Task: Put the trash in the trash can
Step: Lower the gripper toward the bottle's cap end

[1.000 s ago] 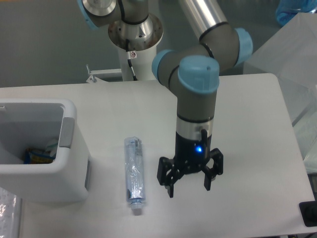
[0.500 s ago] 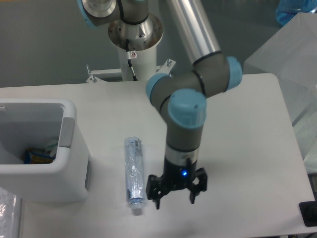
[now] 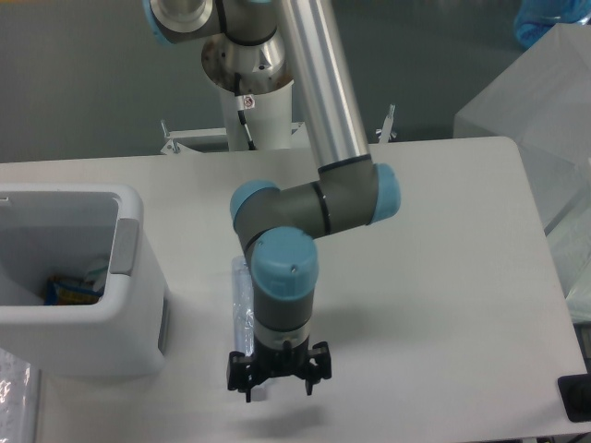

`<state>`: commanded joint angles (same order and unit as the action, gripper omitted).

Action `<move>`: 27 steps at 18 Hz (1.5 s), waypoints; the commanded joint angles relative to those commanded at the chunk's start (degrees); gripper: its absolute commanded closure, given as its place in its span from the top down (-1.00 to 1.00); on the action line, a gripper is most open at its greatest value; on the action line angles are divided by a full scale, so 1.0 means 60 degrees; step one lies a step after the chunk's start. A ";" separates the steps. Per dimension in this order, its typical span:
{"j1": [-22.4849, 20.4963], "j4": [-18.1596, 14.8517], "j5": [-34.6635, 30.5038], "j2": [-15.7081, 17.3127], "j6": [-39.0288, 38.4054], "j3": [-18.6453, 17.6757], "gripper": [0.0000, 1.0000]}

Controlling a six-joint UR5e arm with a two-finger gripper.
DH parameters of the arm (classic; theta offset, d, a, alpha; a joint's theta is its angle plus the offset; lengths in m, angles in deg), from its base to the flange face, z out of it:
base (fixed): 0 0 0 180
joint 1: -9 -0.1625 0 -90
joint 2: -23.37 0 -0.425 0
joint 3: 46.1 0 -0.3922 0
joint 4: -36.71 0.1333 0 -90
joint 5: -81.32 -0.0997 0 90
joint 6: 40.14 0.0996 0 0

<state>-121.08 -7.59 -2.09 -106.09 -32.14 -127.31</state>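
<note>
A: Where is the pincer [image 3: 277,378]?
B: Low over the bench [image 3: 443,277], pointing down, with its two fingers spread apart and nothing between them.

A: And the bottle [image 3: 242,309]?
B: Lying flat on the bench right under the pincer and its wrist. Only a strip of its clear body shows, just to the pincer's left and running away behind it; the cap end shows through the gap between the fingers.

A: The bin [image 3: 120,305]?
B: Well off to the pincer's left, standing open, with some coloured wrappers [image 3: 69,288] inside. I cannot tell whether the fingers touch the bottle.
</note>
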 joint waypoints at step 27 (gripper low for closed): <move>0.0381 0.0029 -0.0879 -0.0177 -0.0029 -0.0322 0.33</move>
<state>-118.79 -7.41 -7.36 -107.15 -32.32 -129.24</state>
